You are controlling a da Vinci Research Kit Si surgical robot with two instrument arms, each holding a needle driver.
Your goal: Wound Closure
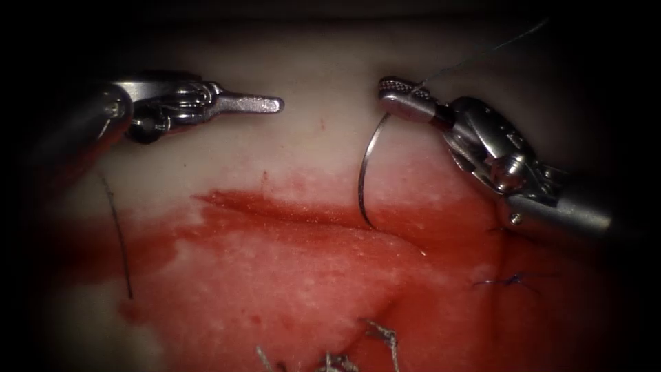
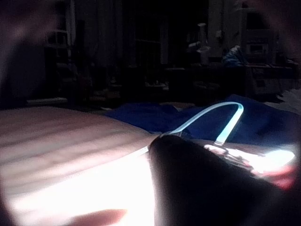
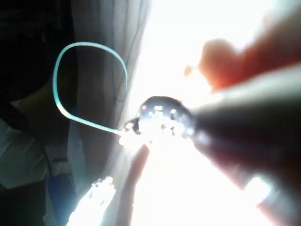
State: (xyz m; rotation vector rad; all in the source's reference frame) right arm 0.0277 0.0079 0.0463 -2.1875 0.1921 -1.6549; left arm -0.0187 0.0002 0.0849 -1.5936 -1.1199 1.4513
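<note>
Nearest the endoscope, at the lower edge of its view, pale cut ends of thread (image 1: 377, 334) lie on the tissue (image 1: 289, 275), which is the surface here: pale and bare toward the far side, wet with red fluid (image 1: 227, 241) across its nearer half. The cut (image 1: 303, 217) runs as a darker red line from left to right through the fluid. A dark knotted stitch (image 1: 513, 279) sits at the right, and a loose dark strand (image 1: 118, 234) lies over the left part of the tissue.

In the left wrist view the room behind is dim, with a blue cloth (image 2: 263, 122) beyond the tissue.

The right gripper (image 1: 399, 93) comes in from the right, shaft low and wrist bent, its tip pointing left over the pale tissue beyond the cut. It is clamped on the needle (image 1: 365, 172) close to the thread end of the curve. From there the needle hangs in an arc, its point at the far edge of the cut toward the right; whether the point is in the tissue cannot be told. The thread (image 1: 482, 52) rises from the jaws toward the upper right.

The left gripper (image 1: 265, 104) lies level, pointing right, above the pale tissue left of the needle, well apart from it. Its jaws are closed together and hold nothing.
</note>
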